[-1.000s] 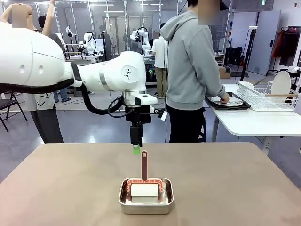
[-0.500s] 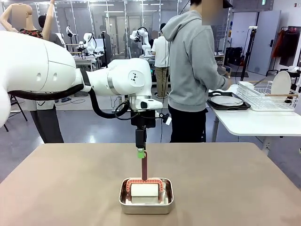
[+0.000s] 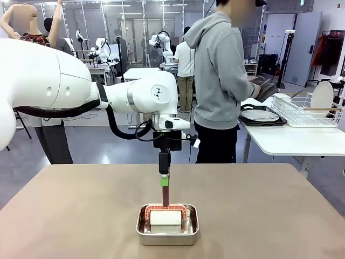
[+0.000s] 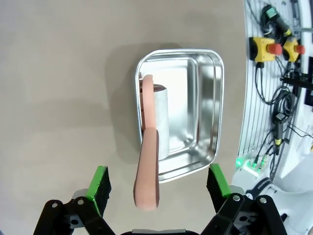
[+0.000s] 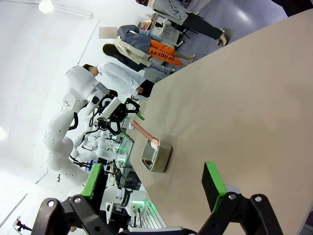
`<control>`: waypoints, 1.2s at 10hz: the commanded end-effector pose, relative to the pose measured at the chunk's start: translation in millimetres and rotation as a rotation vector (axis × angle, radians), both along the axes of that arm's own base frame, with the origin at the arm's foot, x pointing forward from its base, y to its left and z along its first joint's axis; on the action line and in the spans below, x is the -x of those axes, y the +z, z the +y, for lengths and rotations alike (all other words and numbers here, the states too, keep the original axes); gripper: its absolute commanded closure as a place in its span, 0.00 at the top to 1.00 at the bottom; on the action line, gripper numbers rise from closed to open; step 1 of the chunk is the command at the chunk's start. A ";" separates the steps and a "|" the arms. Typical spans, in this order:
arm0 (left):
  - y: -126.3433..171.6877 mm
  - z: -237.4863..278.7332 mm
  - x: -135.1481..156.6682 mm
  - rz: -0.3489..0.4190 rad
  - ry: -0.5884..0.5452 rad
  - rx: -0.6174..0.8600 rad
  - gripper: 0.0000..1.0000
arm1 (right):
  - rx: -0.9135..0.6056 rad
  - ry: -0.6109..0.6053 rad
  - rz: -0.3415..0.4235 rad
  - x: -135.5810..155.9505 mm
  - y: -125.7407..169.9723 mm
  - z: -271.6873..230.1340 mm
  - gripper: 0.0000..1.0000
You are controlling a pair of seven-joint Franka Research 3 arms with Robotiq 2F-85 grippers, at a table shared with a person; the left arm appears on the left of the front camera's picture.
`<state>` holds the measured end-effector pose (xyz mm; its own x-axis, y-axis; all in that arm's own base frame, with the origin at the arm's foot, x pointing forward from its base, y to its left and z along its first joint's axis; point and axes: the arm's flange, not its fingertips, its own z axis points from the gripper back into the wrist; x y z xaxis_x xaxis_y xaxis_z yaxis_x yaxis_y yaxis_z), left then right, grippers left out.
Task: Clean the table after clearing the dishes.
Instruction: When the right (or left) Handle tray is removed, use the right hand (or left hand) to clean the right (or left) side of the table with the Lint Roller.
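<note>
The brown table [image 3: 269, 216] carries a small steel pan [image 3: 167, 237] near its front middle. In the pan a white scrubbing block [image 3: 165, 220] stands with its reddish-brown handle [image 3: 165, 195] upright. My left gripper [image 3: 164, 181] hangs straight down over the handle's top, open. In the left wrist view the handle [image 4: 148, 176] rises between the green pads [image 4: 100, 183] of the left gripper [image 4: 157, 182], touching neither. My right gripper [image 5: 152, 183] is open above bare table [image 5: 234, 98]. The dishes, a white plate on a dark tray [image 3: 260, 115], lie on the white side table.
A person in a grey hoodie [image 3: 218, 81] stands at the far side holding a dark flat thing [image 3: 265, 87] over the side table. A wire rack [image 3: 304, 110] with a white plate [image 3: 322, 94] stands there too. Cables and emergency stop buttons [image 4: 271, 46] lie beyond the pan.
My left gripper has moved right and down until its open fingers straddle the handle's top. The person has lifted a dark flat thing off the side table.
</note>
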<state>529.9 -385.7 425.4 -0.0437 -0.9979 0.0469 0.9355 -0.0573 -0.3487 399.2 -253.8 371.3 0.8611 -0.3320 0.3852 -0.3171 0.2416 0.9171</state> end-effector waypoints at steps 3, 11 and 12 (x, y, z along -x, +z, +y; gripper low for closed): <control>-17.9 -2.8 7.8 0.033 0.010 -0.037 1.00 | 0.004 0.004 -0.002 1.4 3.9 1.0 1.00; -32.0 -6.1 8.4 0.069 0.011 -0.066 0.76 | 0.004 0.004 -0.002 1.4 3.9 1.0 1.00; -30.1 -6.0 8.4 0.066 0.010 -0.065 0.67 | 0.004 0.004 -0.002 1.4 3.9 1.0 1.00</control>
<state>526.2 -391.5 399.7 -0.0383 -0.9990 0.0208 0.9163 -0.0435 -0.3982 399.2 -253.8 371.3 0.8611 -0.3320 0.3852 -0.3171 0.2416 0.9171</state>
